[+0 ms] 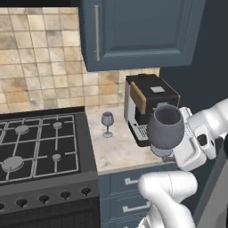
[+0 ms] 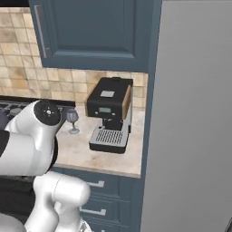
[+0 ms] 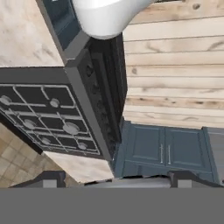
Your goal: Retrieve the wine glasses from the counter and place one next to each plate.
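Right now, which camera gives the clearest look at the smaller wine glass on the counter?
The left base view: the smaller wine glass stands whole and upright on the counter, between stove and coffee machine. In the right base view the arm is right beside it but doesn't hide it.

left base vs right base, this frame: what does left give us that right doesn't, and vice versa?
Left base: the large wine glass close up beside the arm's wrist, and the stove's knobs. Right base: a tall plain grey panel bordering the counter's right end. Both: the small wine glass standing upright on the counter, the coffee machine to its right, the blue wall cabinet above.
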